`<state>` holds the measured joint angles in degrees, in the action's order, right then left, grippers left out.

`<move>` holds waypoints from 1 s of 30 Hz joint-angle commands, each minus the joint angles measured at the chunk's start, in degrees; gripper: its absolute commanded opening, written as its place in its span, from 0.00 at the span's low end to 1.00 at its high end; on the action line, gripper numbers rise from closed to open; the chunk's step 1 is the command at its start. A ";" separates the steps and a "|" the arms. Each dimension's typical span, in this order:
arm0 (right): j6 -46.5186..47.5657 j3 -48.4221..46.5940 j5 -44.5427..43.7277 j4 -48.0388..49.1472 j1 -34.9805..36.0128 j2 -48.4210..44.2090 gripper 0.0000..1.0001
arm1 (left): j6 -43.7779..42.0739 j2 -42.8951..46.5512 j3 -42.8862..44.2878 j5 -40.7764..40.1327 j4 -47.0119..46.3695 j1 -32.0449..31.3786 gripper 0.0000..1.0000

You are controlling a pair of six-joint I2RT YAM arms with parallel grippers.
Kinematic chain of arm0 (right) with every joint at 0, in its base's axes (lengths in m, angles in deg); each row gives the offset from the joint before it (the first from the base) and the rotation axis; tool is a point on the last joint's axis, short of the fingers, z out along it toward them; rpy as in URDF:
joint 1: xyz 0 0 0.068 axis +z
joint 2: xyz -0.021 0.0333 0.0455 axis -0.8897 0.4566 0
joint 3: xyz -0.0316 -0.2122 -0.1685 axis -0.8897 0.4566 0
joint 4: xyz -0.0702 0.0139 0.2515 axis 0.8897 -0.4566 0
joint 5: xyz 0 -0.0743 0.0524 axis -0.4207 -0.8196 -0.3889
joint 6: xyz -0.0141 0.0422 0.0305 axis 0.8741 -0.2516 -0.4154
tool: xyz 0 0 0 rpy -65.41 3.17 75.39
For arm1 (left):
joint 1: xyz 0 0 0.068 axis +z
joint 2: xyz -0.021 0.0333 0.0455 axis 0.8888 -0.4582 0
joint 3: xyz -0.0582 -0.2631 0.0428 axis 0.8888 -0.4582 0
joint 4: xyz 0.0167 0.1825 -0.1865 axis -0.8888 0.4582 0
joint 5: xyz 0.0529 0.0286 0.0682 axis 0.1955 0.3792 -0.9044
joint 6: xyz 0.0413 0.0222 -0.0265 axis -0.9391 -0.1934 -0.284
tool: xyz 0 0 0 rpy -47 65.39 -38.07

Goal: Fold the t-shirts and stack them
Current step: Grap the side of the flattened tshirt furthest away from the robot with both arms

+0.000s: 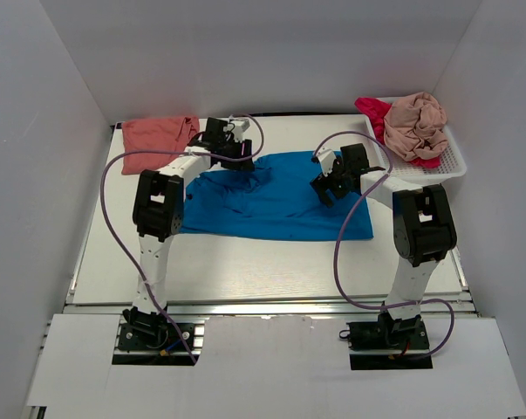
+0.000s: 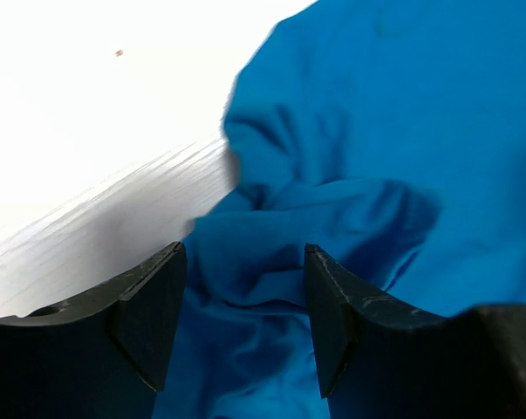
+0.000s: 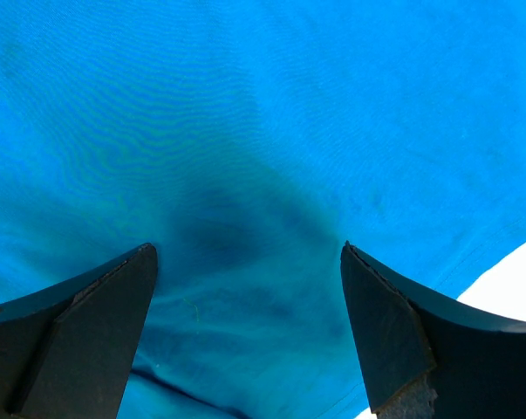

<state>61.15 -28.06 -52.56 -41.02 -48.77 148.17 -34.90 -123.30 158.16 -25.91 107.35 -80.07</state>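
The bright blue t-shirt lies spread on the table's middle, rumpled at its upper left. My left gripper is open over that rumpled edge; in the left wrist view blue folds sit between its fingers. My right gripper is open above the shirt's right part; flat blue cloth fills the right wrist view between the fingers. The salmon-coral t-shirt lies folded at the back left. The beige-pink t-shirt is crumpled on the magenta-red one in the basket.
The white slotted basket stands at the back right beside the right arm. White walls enclose the table on three sides. Purple cables loop from both arms. The table's near strip is bare white.
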 commanded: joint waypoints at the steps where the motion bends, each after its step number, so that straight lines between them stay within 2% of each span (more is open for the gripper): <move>1: 0.69 -0.24 0.09 1.02 0.17 -0.67 0.89 | 0.33 5.11 -2.08 -2.31 -1.85 0.47 0.66; 11: 0.69 -0.42 0.35 0.76 0.17 -0.49 0.89 | 0.16 5.11 -1.65 -3.19 -1.59 0.47 0.66; 14: 0.60 -0.16 0.44 0.84 0.09 -0.67 0.89 | 0.77 4.85 -1.82 -2.22 -1.94 0.47 0.62; 15: 0.69 0.02 0.44 0.84 0.17 -0.67 0.89 | 1.03 4.85 -1.82 -1.79 -2.12 0.56 0.54; 16: 0.69 0.11 0.35 0.93 0.17 -0.84 0.89 | 1.21 4.67 -1.74 -1.09 -2.21 0.47 0.33; 18: 0.77 0.02 0.61 1.10 0.09 -0.93 0.89 | 1.74 4.32 -1.12 -0.90 -2.12 0.47 0.00; 25: 0.69 0.37 0.79 1.19 0.17 -0.84 0.89 | -0.45 5.11 2.65 -2.30 1.30 0.56 0.00; 30: 0.51 0.19 1.32 1.11 0.17 -1.19 0.89 | -5.64 6.78 13.72 -9.78 8.24 1.26 0.00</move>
<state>61.17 -28.03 -52.43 -41.02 -48.77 148.17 -36.83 -122.84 164.83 -31.50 112.32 -79.37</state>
